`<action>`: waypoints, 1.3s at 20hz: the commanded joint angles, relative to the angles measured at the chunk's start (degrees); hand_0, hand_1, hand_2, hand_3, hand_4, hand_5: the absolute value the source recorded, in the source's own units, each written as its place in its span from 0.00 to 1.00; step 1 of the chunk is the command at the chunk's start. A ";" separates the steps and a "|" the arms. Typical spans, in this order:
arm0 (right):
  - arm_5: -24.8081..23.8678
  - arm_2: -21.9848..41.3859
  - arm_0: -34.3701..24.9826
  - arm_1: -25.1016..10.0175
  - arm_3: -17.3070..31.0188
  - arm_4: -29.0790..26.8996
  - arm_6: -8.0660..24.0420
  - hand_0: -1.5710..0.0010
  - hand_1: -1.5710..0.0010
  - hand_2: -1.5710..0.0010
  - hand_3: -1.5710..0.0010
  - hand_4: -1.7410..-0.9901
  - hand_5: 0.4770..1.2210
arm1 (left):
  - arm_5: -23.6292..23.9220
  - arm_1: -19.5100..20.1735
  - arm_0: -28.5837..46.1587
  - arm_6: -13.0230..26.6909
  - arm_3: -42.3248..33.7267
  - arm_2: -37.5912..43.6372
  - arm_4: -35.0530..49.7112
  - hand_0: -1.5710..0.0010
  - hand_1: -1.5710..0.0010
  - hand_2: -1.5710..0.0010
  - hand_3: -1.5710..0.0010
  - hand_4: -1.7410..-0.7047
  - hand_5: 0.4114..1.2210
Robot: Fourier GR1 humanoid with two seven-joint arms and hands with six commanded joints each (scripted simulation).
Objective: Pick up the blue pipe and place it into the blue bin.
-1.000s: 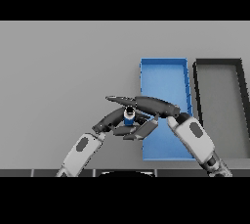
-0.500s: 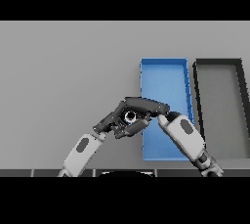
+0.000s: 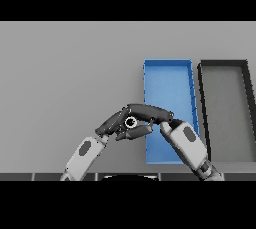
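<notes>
Grey table (image 3: 60,73), both hands, left hand (image 3: 112,124) and right hand (image 3: 150,113), curled round blue pipe (image 3: 131,122) beside blue bin (image 3: 167,65), dark bin (image 3: 222,64) beyond

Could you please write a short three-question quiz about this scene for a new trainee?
1. True or false: the pipe already lies inside the blue bin.
2. Which bin stands farther to the view's right: A) the blue bin, B) the black bin?
3. Fill in: the pipe sits between the left hand and the ____ hand.

Key: 1 false, it is held at the bin's left edge, over the table; 2 B; 3 right.
</notes>
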 commanded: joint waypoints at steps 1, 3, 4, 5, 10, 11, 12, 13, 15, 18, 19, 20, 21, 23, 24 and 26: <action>-0.77 -0.09 0.37 0.70 -0.59 -0.51 0.26 0.02 0.02 0.02 0.02 0.33 0.95 | 0.05 0.24 -0.21 0.27 -0.43 0.26 -0.12 0.00 0.00 0.00 0.09 0.01 1.00; -0.87 -0.84 0.53 0.76 -1.51 -0.42 0.75 0.01 0.01 0.01 0.02 0.33 0.97 | 0.49 0.56 -0.09 -0.95 -0.88 0.03 -1.14 0.08 0.13 0.15 0.33 0.11 1.00; -0.47 -1.56 -0.21 0.52 -1.01 -0.56 1.95 0.01 0.01 0.01 0.01 0.33 0.97 | 0.40 0.85 -0.05 -0.70 -0.75 -0.04 -1.87 0.25 0.30 0.32 0.46 0.22 1.00; -0.34 -1.38 0.17 1.31 -1.14 0.37 2.78 0.01 0.01 0.01 0.01 0.33 0.98 | -0.17 1.03 -0.23 -0.22 -0.40 -0.36 -2.89 0.40 0.44 0.46 0.57 0.32 1.00; 0.58 -2.95 0.93 4.08 -1.83 2.14 5.09 0.00 0.00 0.00 0.00 0.32 0.99 | -4.63 1.43 -1.48 2.86 0.23 0.98 -3.50 0.80 0.82 0.82 0.86 0.63 0.71; 1.43 -3.62 1.15 4.18 -1.59 2.32 4.11 0.00 0.00 0.00 0.00 0.32 0.99 | -4.34 1.36 -1.07 3.68 0.30 0.97 -3.42 0.84 0.85 0.86 0.89 0.66 0.62; 1.69 -3.62 1.14 4.79 -1.80 2.81 3.61 0.00 0.00 0.00 0.00 0.32 1.00 | -4.70 2.02 -0.53 5.21 -0.15 1.19 -2.89 0.87 0.88 0.89 0.91 0.68 0.54; 1.97 -3.80 1.32 5.40 -1.75 3.92 3.32 0.00 0.00 0.00 0.00 0.32 1.00 | -4.40 2.04 0.18 5.91 -0.59 0.69 -3.09 0.90 0.91 0.91 0.93 0.70 0.46; 2.24 -4.20 1.43 6.20 -2.42 4.88 2.92 0.00 0.00 0.00 0.00 0.32 1.00 | -4.03 2.26 -0.32 5.23 0.18 1.38 -2.82 0.94 0.94 0.94 0.95 0.74 0.33; 2.77 -5.48 0.89 7.98 -1.37 4.84 4.67 0.00 0.00 0.00 0.00 0.32 1.00 | -2.81 0.96 -0.48 7.75 0.74 1.43 -2.38 0.97 0.97 0.97 0.98 0.74 0.21; 3.29 -6.18 1.32 8.16 -1.21 5.44 3.85 0.00 0.00 0.00 0.00 0.32 1.00 | -2.76 0.83 -0.72 8.82 0.89 1.52 -2.01 0.97 0.98 0.98 0.98 0.75 0.18; 3.00 -6.43 0.98 9.20 -1.20 5.29 4.40 0.00 0.00 0.00 0.00 0.32 1.00 | -2.69 1.12 -0.96 9.25 1.19 1.87 -1.92 0.98 0.98 0.98 0.98 0.75 0.16; 2.51 -7.41 0.33 10.07 -1.53 3.84 5.54 0.00 0.00 0.00 0.00 0.33 1.00 | -2.47 1.19 -0.65 9.03 1.56 1.78 -2.02 0.98 0.98 0.98 0.99 0.74 0.15; 2.44 -9.39 -0.86 9.88 -2.44 -0.97 8.22 0.00 0.00 0.00 0.00 0.33 1.00 | -2.50 1.53 -0.73 9.85 1.68 1.63 -2.16 0.99 0.99 0.99 0.99 0.74 0.12; 1.83 -10.06 -2.76 10.43 -1.99 -3.04 11.51 0.00 0.00 0.00 0.00 0.33 1.00 | -2.06 1.17 -1.14 10.02 2.09 1.44 -2.50 0.99 0.99 0.99 0.99 0.75 0.11; -3.89 -11.23 -6.71 8.66 -1.47 -9.00 15.31 0.00 0.00 0.00 0.00 0.33 1.00 | -1.63 1.02 -0.47 9.37 2.17 0.91 -2.62 0.99 0.99 0.99 1.00 0.74 0.10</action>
